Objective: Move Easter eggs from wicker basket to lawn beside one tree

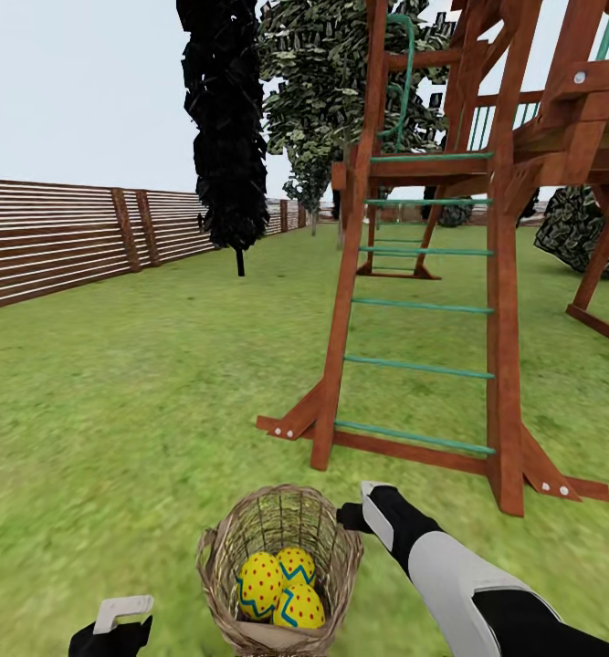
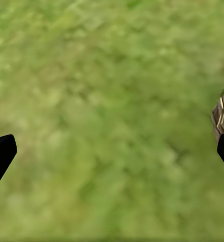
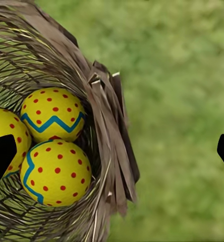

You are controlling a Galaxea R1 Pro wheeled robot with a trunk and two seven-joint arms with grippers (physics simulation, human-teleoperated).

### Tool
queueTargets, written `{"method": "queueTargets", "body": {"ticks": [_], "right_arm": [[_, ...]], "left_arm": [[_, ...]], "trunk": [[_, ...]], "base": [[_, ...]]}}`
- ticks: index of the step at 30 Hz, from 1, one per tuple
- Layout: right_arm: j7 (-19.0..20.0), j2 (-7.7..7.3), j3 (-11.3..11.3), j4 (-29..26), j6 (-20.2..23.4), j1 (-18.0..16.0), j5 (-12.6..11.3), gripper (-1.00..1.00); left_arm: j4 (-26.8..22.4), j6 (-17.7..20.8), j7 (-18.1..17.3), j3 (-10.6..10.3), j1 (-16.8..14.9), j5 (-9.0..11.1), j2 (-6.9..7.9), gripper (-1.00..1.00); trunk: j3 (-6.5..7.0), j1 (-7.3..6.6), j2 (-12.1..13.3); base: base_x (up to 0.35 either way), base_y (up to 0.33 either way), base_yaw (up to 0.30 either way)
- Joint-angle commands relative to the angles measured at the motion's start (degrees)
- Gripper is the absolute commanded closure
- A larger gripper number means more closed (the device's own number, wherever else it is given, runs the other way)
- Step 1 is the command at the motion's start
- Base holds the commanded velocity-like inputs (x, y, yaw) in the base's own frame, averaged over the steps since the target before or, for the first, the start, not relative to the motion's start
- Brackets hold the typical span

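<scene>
The wicker basket [image 1: 215, 558] stands on the lawn [image 1: 121, 411] just in front of me, with three Easter eggs [image 1: 260, 584] lying together inside it. My right gripper [image 1: 357, 509] hovers at the basket's right rim, open. In the right wrist view the right gripper [image 3: 112, 156] straddles the basket wall [image 3: 104, 111], with one fingertip over the eggs [image 3: 56, 174] and the other over grass. My left gripper [image 1: 112, 625] is low at the basket's left, open over bare grass [image 2: 112, 101], with the basket edge [image 2: 223, 116] beside one fingertip. A tree [image 1: 327, 82] with speckled foliage stands far back.
A wooden play tower with a green-runged ladder [image 1: 423, 310] rises just beyond the basket to the right. An all-black tree [image 1: 222, 119] stands at the back left, near a brown slatted fence [image 1: 67, 237]. Open grass stretches left and ahead.
</scene>
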Motion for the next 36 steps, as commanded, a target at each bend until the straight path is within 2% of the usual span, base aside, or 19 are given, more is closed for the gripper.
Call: {"method": "queueTargets", "body": {"ticks": [1, 16, 22, 25, 28, 31, 36], "right_arm": [[-0.44, 0.02, -0.04, -0.21, 0.20, -0.02, -0.61, -1.00], [-0.44, 0.02, -0.04, -0.57, 0.20, -0.05, -0.61, -1.00], [-0.44, 0.02, -0.04, -0.57, 0.20, -0.03, -0.61, -1.00], [-0.44, 0.02, -0.04, -0.59, 0.20, -0.05, -0.61, -1.00], [-0.44, 0.02, -0.04, -0.63, 0.20, -0.08, -0.61, -1.00], [-0.43, 0.02, -0.04, -0.65, 0.20, -0.10, -0.61, -1.00], [-0.43, 0.02, -0.04, -0.86, 0.06, -0.11, -0.61, -1.00]], "left_arm": [[-0.13, 0.33, 0.02, 0.02, -0.01, 0.00, 0.00, -1.00], [-0.30, 0.53, 0.02, 0.02, -0.01, 0.00, 0.00, -1.00], [-1.88, 1.09, -0.05, 0.10, -0.01, 0.00, 0.00, -1.00], [-3.38, 1.87, -0.06, 1.44, -0.01, 0.00, 0.00, -1.00], [-7.43, 5.61, -0.07, 3.35, 0.01, -0.10, 0.03, -1.00], [-15.50, 12.74, -0.13, 5.05, 0.25, -0.40, 0.04, -1.00], [-22.27, 18.29, -0.08, 5.96, 0.45, -0.57, 0.01, -1.00]], "trunk": [[-0.24, 0.22, -0.44], [-2.94, 3.51, -6.46], [-4.01, 4.83, -8.86], [-4.55, 5.49, -10.07], [-5.09, 6.15, -11.27], [-5.27, 6.37, -11.67], [-5.27, 6.37, -11.67]], "base": [[0.000, 0.000, 0.000], [0.000, 0.000, 0.000], [0.000, 0.000, 0.000], [0.000, 0.000, 0.000], [0.000, 0.000, 0.000], [0.000, 0.000, 0.000], [0.000, 0.000, 0.000]]}}
